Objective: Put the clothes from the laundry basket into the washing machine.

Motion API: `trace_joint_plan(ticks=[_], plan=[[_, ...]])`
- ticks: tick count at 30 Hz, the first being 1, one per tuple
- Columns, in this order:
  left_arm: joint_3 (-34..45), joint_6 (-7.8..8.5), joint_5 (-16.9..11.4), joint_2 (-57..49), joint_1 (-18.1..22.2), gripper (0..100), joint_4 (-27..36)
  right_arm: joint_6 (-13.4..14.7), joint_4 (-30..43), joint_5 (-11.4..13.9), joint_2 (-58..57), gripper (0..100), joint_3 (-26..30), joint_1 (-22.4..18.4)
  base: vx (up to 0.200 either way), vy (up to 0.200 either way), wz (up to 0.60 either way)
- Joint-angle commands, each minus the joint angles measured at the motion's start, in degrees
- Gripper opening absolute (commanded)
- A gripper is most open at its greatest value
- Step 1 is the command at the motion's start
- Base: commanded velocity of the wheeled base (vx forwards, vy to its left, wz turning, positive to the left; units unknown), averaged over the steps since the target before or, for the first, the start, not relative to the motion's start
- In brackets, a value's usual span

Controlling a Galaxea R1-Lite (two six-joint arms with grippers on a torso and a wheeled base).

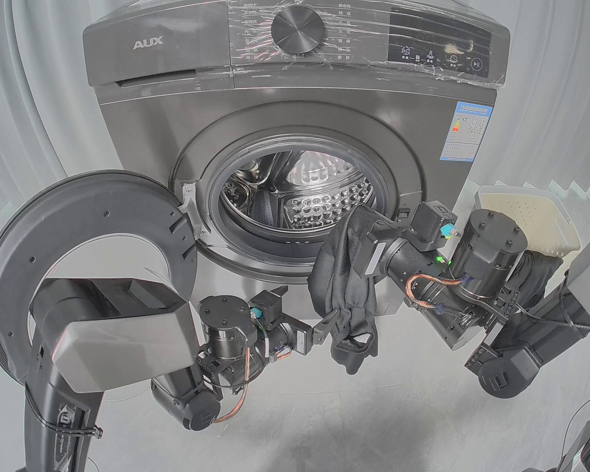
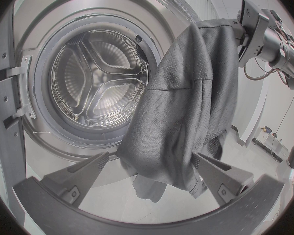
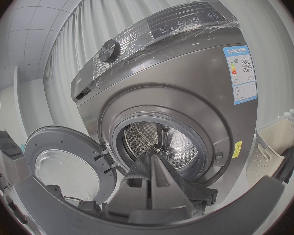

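R gripper pinches dark-grey mesh garment at steel drum mouth, L gripper spread; drum prob. empty, cream plastic basket not.

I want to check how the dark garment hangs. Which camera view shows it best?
The left wrist view: the dark garment appears almost whole there, hanging from the right gripper before the drum opening. The head view shows it smaller. The right wrist view shows a strip between shut fingers.
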Motion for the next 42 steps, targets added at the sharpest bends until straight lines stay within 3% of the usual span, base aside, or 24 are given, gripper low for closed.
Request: trace_joint_plan(ticks=[1,42], plan=[[-1.5,-0.24,0.2,1.7,0.5,100,0.0,0.0,-0.1,0.0,0.0,0,0.0,0.2,0.0,0.0,0.0],[-2.1,-0.06,-0.9,0.3,-1.9,100,-0.2,0.1,0.0,-0.1,1.5,0,-0.3,-1.3,0.0,0.0,0.0]])
